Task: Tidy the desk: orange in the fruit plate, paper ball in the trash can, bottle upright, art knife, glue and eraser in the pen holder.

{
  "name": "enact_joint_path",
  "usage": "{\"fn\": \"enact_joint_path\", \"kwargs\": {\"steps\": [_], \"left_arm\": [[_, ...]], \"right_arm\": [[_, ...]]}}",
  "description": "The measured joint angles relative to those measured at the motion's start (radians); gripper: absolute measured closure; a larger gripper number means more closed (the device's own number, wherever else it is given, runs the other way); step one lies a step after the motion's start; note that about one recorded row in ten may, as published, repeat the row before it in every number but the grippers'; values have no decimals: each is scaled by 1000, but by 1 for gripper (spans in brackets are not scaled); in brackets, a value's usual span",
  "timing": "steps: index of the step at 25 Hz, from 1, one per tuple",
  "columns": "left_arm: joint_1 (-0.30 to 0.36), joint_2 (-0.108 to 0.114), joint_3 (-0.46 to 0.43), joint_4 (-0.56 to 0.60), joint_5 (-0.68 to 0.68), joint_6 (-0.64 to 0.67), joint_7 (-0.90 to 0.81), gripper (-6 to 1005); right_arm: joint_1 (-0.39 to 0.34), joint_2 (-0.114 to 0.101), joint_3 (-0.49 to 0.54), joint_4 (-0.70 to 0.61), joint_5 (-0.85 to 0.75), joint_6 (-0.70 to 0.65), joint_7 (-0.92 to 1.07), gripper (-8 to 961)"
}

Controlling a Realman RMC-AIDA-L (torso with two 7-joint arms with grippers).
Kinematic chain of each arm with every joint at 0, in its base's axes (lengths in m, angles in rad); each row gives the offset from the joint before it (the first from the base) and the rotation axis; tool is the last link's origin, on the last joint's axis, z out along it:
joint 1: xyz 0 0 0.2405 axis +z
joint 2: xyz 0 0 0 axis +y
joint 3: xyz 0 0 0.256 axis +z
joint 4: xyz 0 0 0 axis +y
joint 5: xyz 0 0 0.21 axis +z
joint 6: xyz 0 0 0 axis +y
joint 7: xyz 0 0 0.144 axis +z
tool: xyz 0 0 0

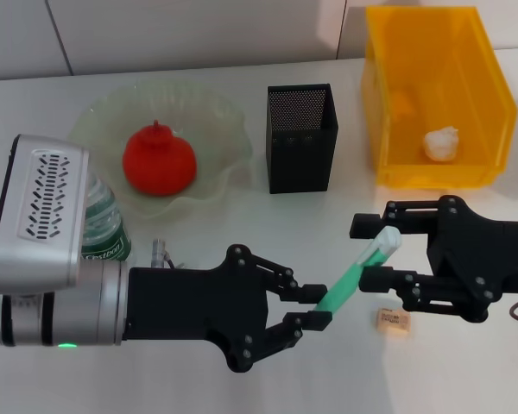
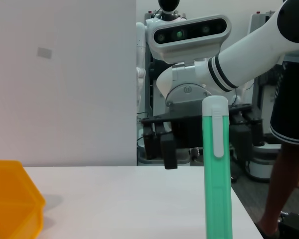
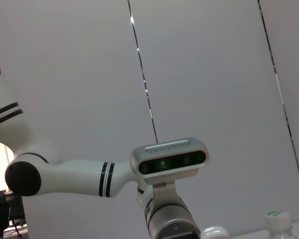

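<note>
**Green art knife held between two grippers at lower centre**

In the head view, the left gripper reaches in from the lower left of the frame, its black fingers closed on the lower end of a green art knife. The knife slants up and to the right, and its white-capped upper end lies between the fingers of the right gripper, which enters from the lower right. Those fingers stand apart above and below the knife; whether they touch it cannot be told. In the left wrist view the art knife stands upright in the lower right of the frame, with the right gripper's dark fingers behind it.

Just below the right gripper, a small tan eraser lies on the white desk. The black mesh pen holder stands at upper centre. To its right, the orange trash can holds a white paper ball. In the upper left, a clear fruit plate carries a red-orange fruit. A green-labelled bottle stands upright at the left, partly hidden behind the left arm's silver wrist. A small metal object shows just beside the bottle; what it is cannot be told.
</note>
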Motion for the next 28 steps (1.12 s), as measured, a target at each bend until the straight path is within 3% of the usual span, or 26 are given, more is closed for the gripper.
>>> {"fn": "enact_joint_path", "kwargs": {"steps": [9, 17, 22, 28], "left_arm": [[0, 0, 0, -4, 7, 5, 0, 815], [0, -2, 6, -4, 7, 5, 0, 816], [3, -2, 0, -7, 5, 6, 5, 816], [7, -4, -3, -8, 1, 4, 10, 815]], "right_arm": [[6, 10, -28, 0, -1, 1, 1, 581], [7, 9, -39, -9, -3, -5, -8, 588], [1, 10, -39, -14, -2, -7, -25, 752], [-5, 11, -30, -8, 10, -23, -49, 755]]}}
